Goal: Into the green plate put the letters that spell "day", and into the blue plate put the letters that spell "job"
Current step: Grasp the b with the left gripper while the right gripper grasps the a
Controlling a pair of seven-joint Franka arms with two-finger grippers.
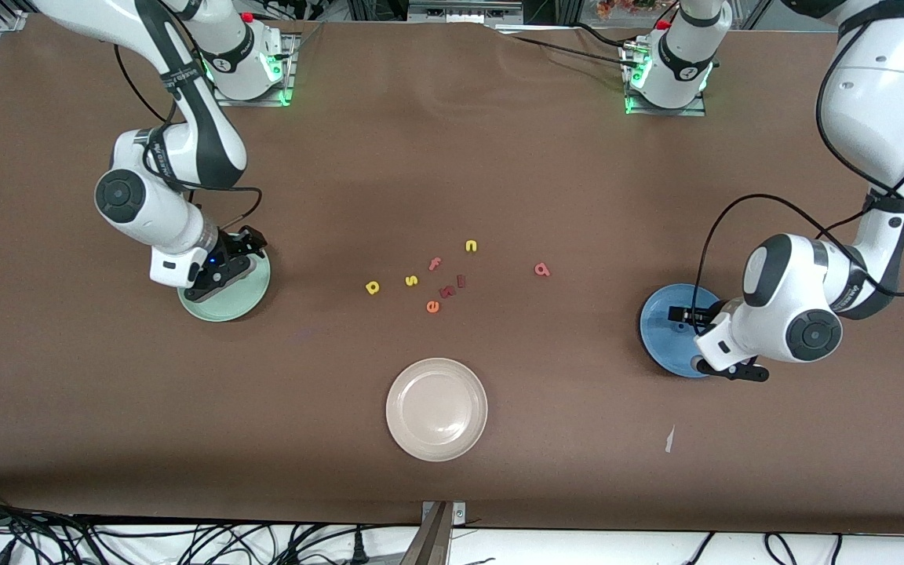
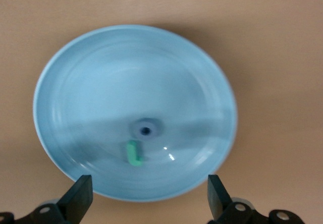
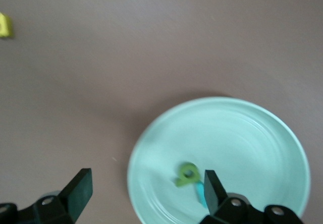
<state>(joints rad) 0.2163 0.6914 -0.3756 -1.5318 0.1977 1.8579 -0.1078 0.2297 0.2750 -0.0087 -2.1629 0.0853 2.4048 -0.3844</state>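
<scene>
1. The left gripper (image 2: 146, 196) hangs over the blue plate (image 1: 660, 326), jaws spread and empty; a teal j (image 2: 133, 153) and a blue o (image 2: 146, 130) lie in it.
2. The right gripper (image 3: 144, 193) hovers over the green plate (image 3: 252, 133), likewise released; a green d (image 3: 187, 174) and a teal y (image 3: 201, 192) rest there.
3. Lift both straight up so the fingers do not drag the letters out.
4. Still on the table (image 1: 452, 157): yellow a (image 1: 373, 288) and pink a (image 1: 542, 270); take them squarely, avoiding the s (image 1: 411, 280).

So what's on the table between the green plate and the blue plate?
Front view: loose foam letters lie scattered on the table between the green plate and blue plate.
</scene>
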